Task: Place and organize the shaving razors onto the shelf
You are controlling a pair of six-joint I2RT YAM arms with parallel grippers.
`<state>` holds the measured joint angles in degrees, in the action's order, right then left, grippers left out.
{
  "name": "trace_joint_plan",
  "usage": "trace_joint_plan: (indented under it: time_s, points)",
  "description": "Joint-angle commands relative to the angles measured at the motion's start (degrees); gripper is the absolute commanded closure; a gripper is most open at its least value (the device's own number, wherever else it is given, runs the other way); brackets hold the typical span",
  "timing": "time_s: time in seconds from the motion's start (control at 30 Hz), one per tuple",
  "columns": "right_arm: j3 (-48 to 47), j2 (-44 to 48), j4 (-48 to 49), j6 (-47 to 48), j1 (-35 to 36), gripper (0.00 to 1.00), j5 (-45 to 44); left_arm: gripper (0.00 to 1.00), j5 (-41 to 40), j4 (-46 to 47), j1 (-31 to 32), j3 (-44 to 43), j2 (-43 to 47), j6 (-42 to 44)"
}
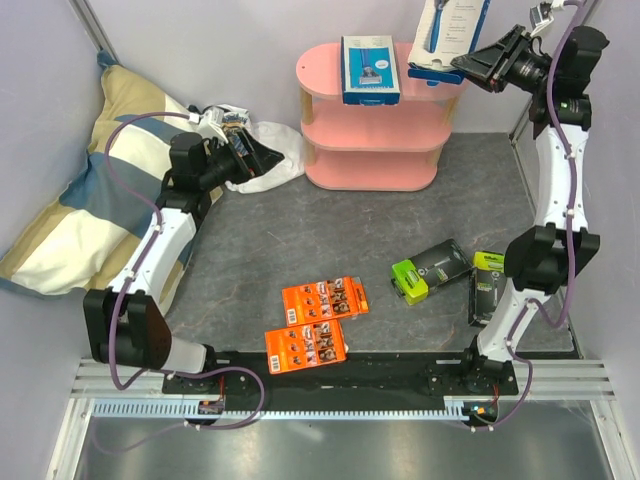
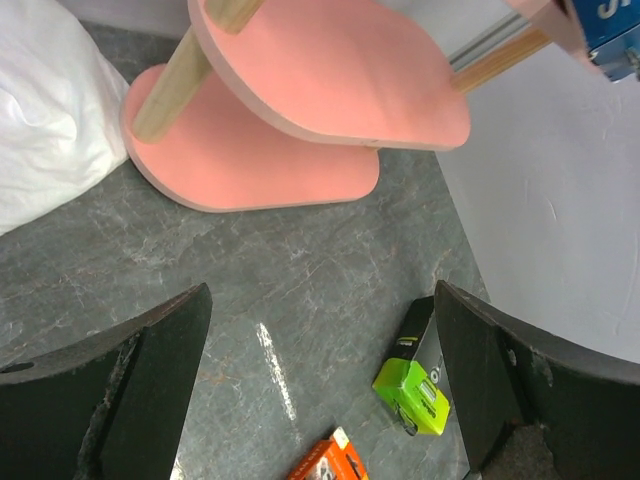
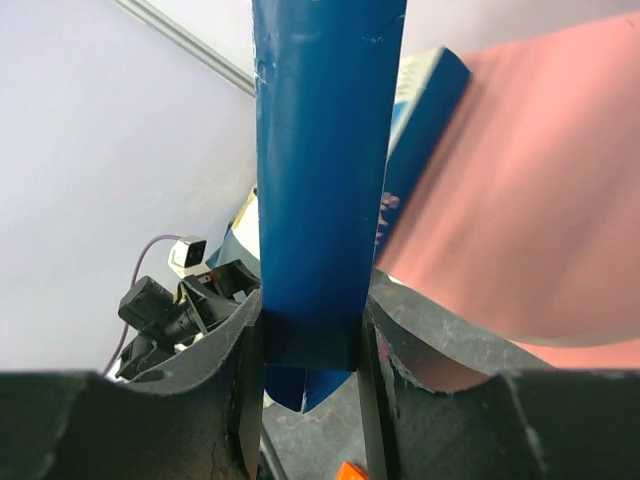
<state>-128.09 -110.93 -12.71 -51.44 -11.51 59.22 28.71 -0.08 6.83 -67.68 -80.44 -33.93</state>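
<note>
The right claw (image 1: pixel 465 66) is clamped on the white razor pack (image 1: pixel 448 28), held aloft at one o'clock by the right end of the pink shelf (image 1: pixel 320 72). A blue box (image 1: pixel 370 70) sits on its top board at twelve. The left claw (image 1: pixel 262 160) gapes wide at ten o'clock, near the white bag (image 1: pixel 285 140).

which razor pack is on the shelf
The blue box on the top board; the white box is in the right hand, the rest on the table.

Striped pillow (image 1: pixel 90 190) far left on grey mat (image 1: pixel 300 240); white plastic bag (image 1: pixel 280 150) beside it.
</note>
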Motion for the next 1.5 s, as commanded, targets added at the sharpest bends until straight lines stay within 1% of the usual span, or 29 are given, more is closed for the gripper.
trace_joint_plan:
  time_s: [0.0, 0.27, 0.6, 0.83, 1.2, 1.4, 1.47]
  points:
    - [-1.64, -1.82, 3.39, -2.79, 0.08, 0.73, 3.88, 0.01, 2.23, -0.88, -0.06, -3.25, -1.29, 2.56]
    - [-0.23, -4.9, 3.3, -3.58, -0.18, 0.73, 5.46, 0.01, 2.23, -1.59, -0.06, -3.6, -2.61, 2.91]
    - [4.95, -3.59, 2.95, -2.97, -0.36, 0.71, 6.96, 0.01, 2.49, -1.59, 0.02, -4.3, -3.93, 2.73]
    - [5.75, -3.67, 2.6, -2.61, -0.36, 0.7, 8.1, 0.01, 2.58, -1.86, 0.29, -5.79, -4.72, 2.47]
    - [8.03, -2.62, 2.6, -2.44, -0.27, 0.68, 10.39, 0.01, 3.02, -3.44, 1.25, -12.56, -7.97, 1.94]
    - [9.44, -2.53, 2.6, -2.17, -0.09, 0.64, 11.27, 0.01, 3.11, -3.44, 2.04, -15.99, -9.81, 1.41]
    - [9.35, -2.79, 2.52, -2.09, 0.17, 0.6, 11.44, 0.01, 3.2, -3.61, 2.31, -17.83, -10.52, 1.15]
